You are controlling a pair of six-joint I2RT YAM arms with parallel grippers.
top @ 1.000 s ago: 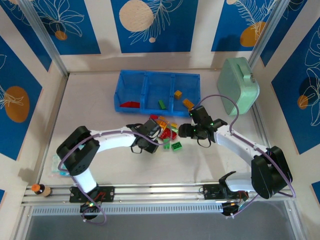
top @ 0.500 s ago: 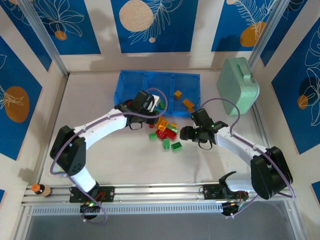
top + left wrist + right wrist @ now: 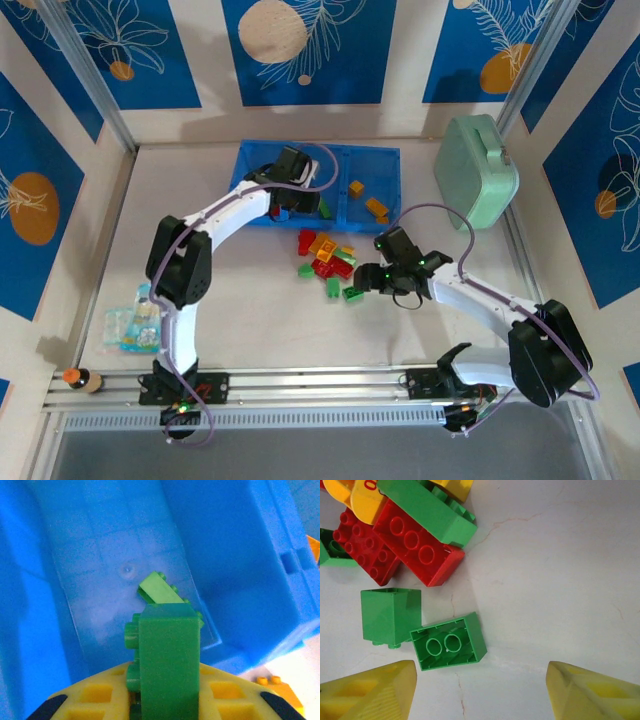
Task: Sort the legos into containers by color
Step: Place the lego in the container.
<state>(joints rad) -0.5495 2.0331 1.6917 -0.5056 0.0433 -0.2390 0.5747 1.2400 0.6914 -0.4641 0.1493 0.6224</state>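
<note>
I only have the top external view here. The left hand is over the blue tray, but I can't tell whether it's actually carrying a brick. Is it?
Observer: Yes. The left wrist view shows the left hand shut on a green brick, above a tray compartment that already has a second green brick lying on its floor.
Operator: Good. Is the right hand open, and what's in front of it?
Observer: Open wide. In the right wrist view the right hand faces an upturned green brick, hollow underside up, lying left of centre in that picture.
</note>
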